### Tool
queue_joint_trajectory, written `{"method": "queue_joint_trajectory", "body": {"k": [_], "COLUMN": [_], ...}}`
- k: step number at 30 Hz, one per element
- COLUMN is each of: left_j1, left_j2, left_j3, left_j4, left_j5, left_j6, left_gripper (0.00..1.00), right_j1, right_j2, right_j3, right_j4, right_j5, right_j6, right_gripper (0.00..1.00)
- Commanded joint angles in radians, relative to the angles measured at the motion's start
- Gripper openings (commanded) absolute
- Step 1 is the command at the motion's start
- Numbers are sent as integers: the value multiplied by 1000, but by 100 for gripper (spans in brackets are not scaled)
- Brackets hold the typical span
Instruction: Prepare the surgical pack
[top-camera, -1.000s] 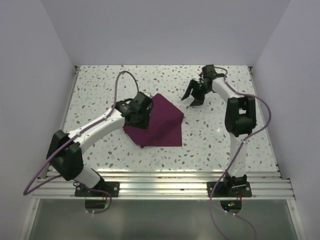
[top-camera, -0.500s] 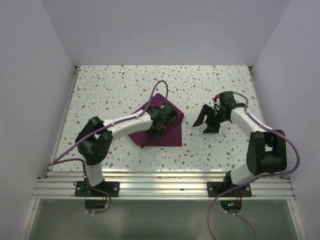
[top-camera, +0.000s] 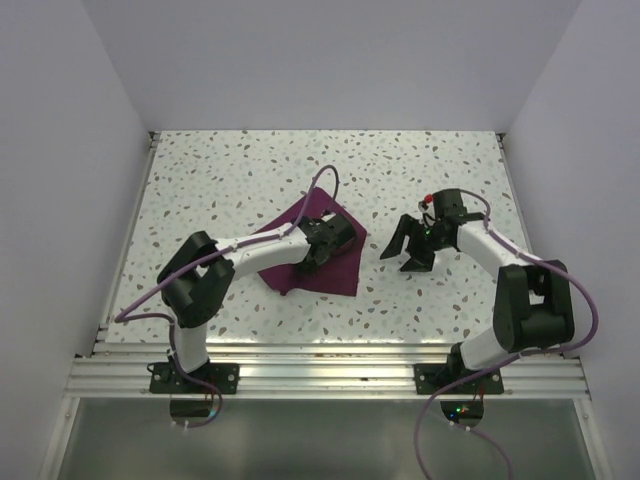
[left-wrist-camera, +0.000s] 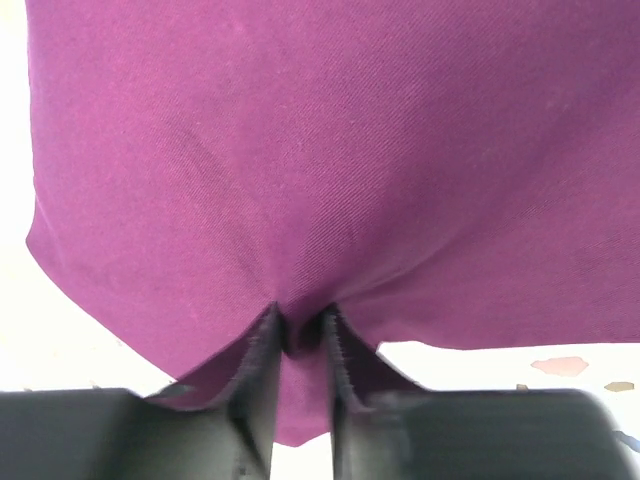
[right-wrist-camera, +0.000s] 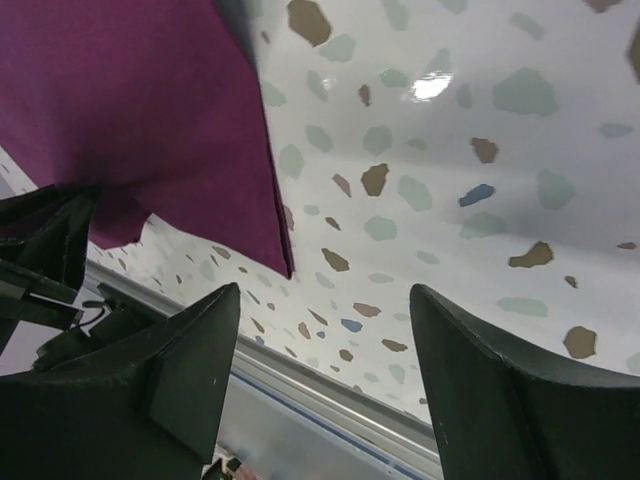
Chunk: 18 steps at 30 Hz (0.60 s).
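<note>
The surgical pack (top-camera: 338, 272) is a plum-purple cloth bundle lying folded mid-table; its contents are hidden. My left gripper (top-camera: 320, 248) rests on its lower middle part. In the left wrist view the cloth (left-wrist-camera: 320, 150) fills the frame, and a puckered fold of it is pinched between the narrow jaws of the left gripper (left-wrist-camera: 300, 328). My right gripper (top-camera: 402, 254) hovers just right of the pack, wide open and empty. The right wrist view shows the right gripper (right-wrist-camera: 325, 295) over bare table, with the pack's corner (right-wrist-camera: 130, 100) at upper left.
The speckled terrazzo table (top-camera: 220, 180) is walled on three sides. An aluminium rail (top-camera: 330, 372) runs along the near edge, also seen as a rail (right-wrist-camera: 330, 400) in the right wrist view. The purple cable (top-camera: 322, 180) loops above the left arm.
My left gripper came down to the pack's lower middle part and closed on a fold. The right arm swung nearer, beside the pack, jaws widening. The cloth shifted slightly.
</note>
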Motion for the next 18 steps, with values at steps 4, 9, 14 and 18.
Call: {"method": "queue_joint_trajectory", "body": {"k": [4,9,14,18], "left_j1": [1,1,1,1], "left_j2": [-31,-36,-36,-31], "left_j3": [39,91,159,168], "left_j4": [-21,-56,-89,-96], "left_j5": [-24,-32,-3,-1], "left_j6": [7,18,15,23], "left_gripper": [12,2,0,10], "right_j1": [113,174,196,205], "right_j2": [35,81,142,170], "right_j3": [43,37,71,99], "right_j4": [68,131,162,176], "right_j5": [-10,-30,-58,-66], "right_j6": [52,109,129,141], "right_gripper": [73,73,73,73]}}
